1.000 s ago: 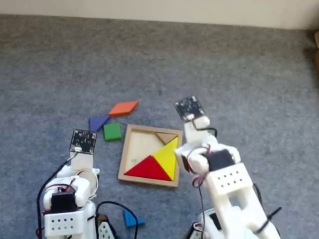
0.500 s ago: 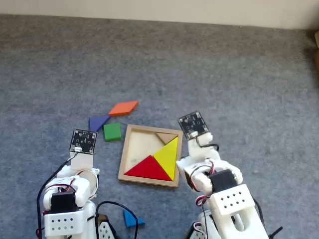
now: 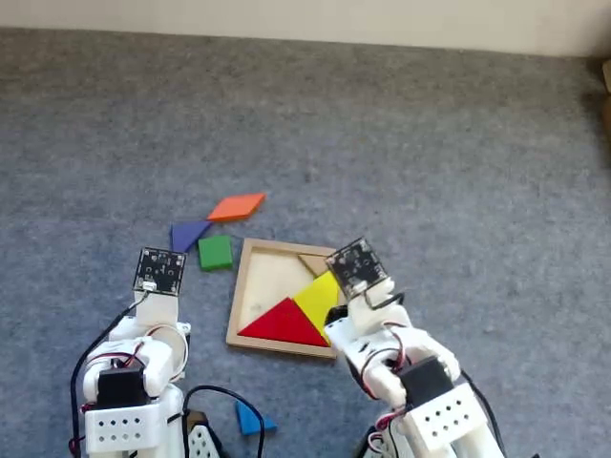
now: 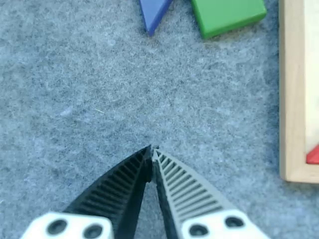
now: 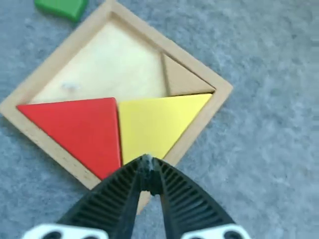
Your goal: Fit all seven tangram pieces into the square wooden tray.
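- High view: square wooden tray on grey carpet, with red triangle, yellow triangle and tan triangle seated inside and about half the floor bare.
- Outside it: orange parallelogram, purple triangle and green square clustered just beyond one tray corner. Small blue triangle well apart from them, down by the arm bases beside a black cable.
- Risk there: snagging the cable on a reach, or shoving the blue triangle under it.
- Further risk: flat pieces on carpet pile, so closing fingers may skid over a top face or flip a piece rather than grip it.
- Left wrist view: left gripper with jaws together and nothing between them, over bare carpet.
- Green square and purple triangle ahead of the tips, well apart from them, with the tray rim off to one side.
- Danger here: descending without opening first, which pushes the square along into the purple triangle instead of straddling it.
- Right wrist view: right gripper with jaws pressed together and empty, tips over the yellow triangle's corner near the tray rim. Touching or just above, hard to tell from this angle.
- Danger here: pressing down or dragging, which could tilt the tray or lift the yellow and red triangles out of their seats.
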`<state>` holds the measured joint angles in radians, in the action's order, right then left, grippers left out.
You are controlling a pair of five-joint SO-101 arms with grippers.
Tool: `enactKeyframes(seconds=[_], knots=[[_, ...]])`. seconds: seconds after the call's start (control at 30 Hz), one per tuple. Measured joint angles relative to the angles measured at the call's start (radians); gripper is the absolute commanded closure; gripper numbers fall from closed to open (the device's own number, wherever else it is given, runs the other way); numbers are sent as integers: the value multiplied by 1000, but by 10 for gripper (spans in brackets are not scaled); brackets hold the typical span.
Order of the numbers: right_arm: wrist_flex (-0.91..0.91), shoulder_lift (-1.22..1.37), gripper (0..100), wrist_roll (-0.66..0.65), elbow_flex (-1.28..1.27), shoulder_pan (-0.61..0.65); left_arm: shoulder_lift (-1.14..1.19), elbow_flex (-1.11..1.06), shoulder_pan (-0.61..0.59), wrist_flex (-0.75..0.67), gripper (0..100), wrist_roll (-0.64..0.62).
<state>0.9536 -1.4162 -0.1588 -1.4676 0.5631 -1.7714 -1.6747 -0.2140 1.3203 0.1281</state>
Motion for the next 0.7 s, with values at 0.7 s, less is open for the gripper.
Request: enactKeyframes(seconds=[0.7], knots=[[-3, -250, 991, 0, -149, 78, 0, 0, 0, 0, 994, 0]])
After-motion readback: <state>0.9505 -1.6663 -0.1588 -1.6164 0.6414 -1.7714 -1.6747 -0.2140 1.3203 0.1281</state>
